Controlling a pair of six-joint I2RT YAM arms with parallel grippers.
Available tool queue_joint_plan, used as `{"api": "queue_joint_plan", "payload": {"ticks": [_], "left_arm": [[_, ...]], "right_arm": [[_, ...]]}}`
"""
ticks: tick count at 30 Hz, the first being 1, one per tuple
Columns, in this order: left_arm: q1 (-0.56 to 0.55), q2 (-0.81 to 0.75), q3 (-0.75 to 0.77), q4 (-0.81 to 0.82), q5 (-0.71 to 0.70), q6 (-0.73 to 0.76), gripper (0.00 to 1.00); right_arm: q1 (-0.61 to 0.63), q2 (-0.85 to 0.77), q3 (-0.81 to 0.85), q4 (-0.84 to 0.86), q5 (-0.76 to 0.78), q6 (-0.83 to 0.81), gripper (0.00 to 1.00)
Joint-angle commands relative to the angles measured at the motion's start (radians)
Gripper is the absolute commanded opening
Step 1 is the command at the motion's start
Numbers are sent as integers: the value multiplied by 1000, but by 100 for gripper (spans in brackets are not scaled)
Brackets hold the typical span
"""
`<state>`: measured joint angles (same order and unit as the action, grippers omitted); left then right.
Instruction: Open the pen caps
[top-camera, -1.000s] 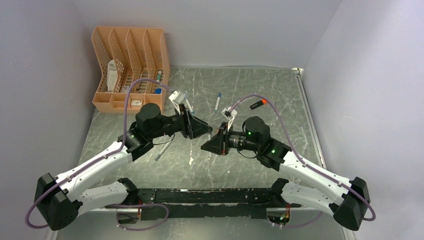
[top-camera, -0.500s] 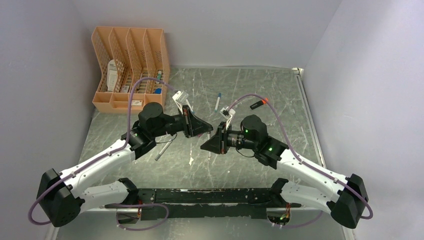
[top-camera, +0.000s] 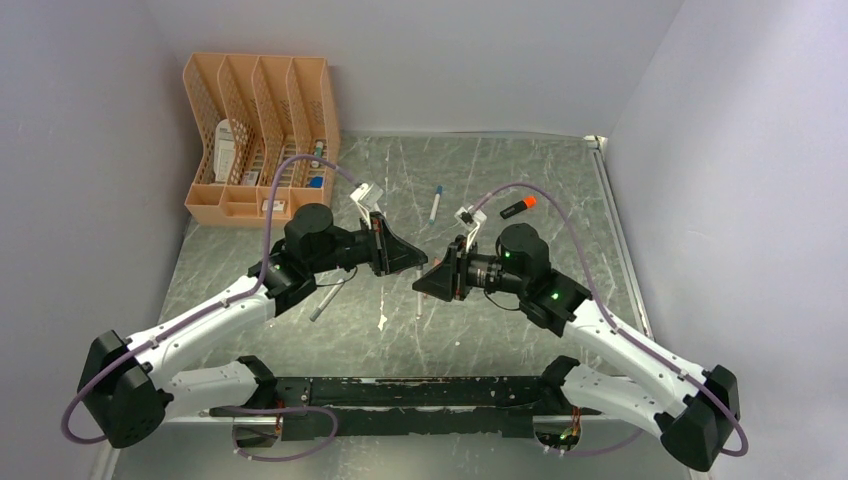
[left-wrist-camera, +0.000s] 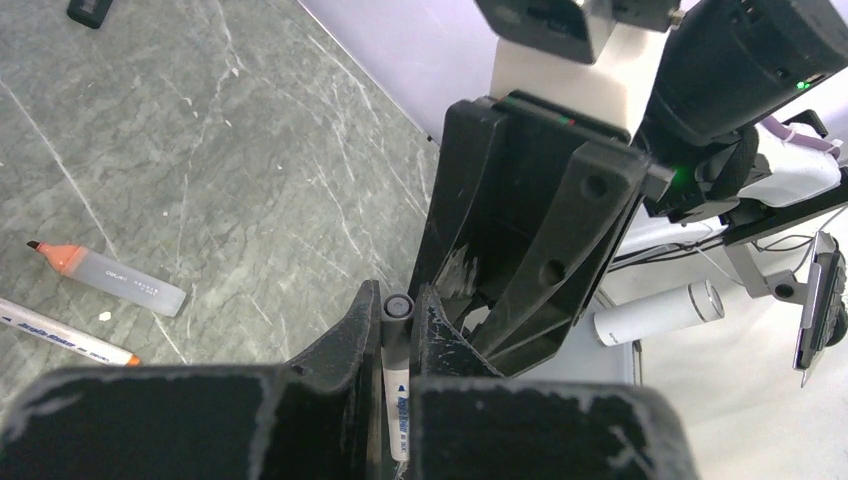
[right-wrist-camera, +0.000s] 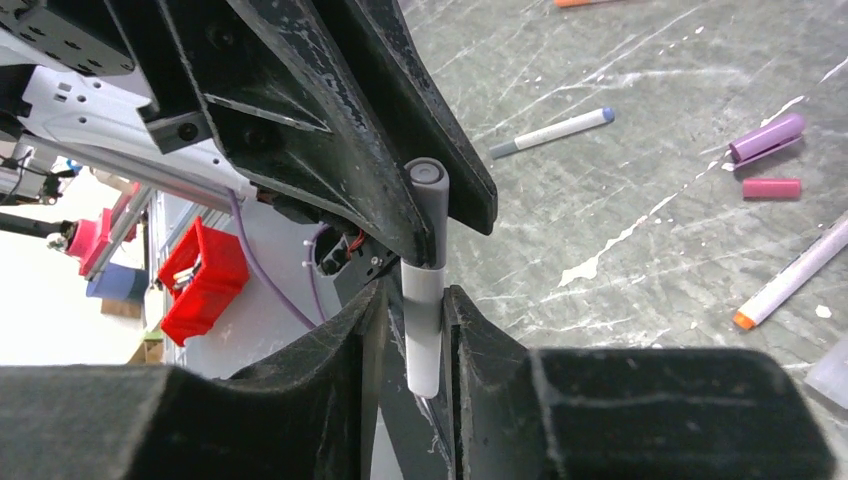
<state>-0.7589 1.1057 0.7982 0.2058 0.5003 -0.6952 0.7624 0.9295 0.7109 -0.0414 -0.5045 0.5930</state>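
Note:
Between the two arms a pen stands roughly upright, grey pen cap (right-wrist-camera: 432, 215) on top and white barrel (right-wrist-camera: 424, 330) below. My left gripper (left-wrist-camera: 398, 300) is shut on the cap (left-wrist-camera: 398, 325), whose round end shows between the fingertips. My right gripper (right-wrist-camera: 415, 289) straddles the barrel from the opposite side. Its jaws are slightly apart, with a thin gap on one side of the barrel. Seen from the top, left gripper (top-camera: 420, 264) and right gripper (top-camera: 422, 284) meet tip to tip above mid-table. Loose purple cap (right-wrist-camera: 768, 138) and pink cap (right-wrist-camera: 771, 188) lie on the table.
An orange file organiser (top-camera: 260, 130) stands at the back left. On the table lie a blue-capped pen (top-camera: 435, 203), a black marker with an orange tip (top-camera: 517, 208), a grey pen (top-camera: 325, 300), an uncapped orange-tipped marker (left-wrist-camera: 105, 275) and a white pen (left-wrist-camera: 65, 338).
The left gripper has closed on the grey cap. The right jaws have loosened a little round the barrel. The right gripper shifted slightly right and toward the back.

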Motion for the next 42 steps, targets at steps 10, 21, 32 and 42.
{"api": "queue_joint_plan", "payload": {"ticks": [10, 21, 32, 42], "left_arm": [[3, 30, 25, 34, -21, -6, 7], [10, 70, 30, 135, -62, -60, 7], [87, 185, 76, 255, -274, -27, 7], [166, 277, 217, 115, -274, 17, 7]], "right_arm": [[-29, -13, 6, 23, -67, -3, 16], [-28, 8, -37, 31, -66, 23, 0], [89, -32, -198, 40, -5, 165, 0], [197, -57, -181, -101, 175, 181, 0]]}}
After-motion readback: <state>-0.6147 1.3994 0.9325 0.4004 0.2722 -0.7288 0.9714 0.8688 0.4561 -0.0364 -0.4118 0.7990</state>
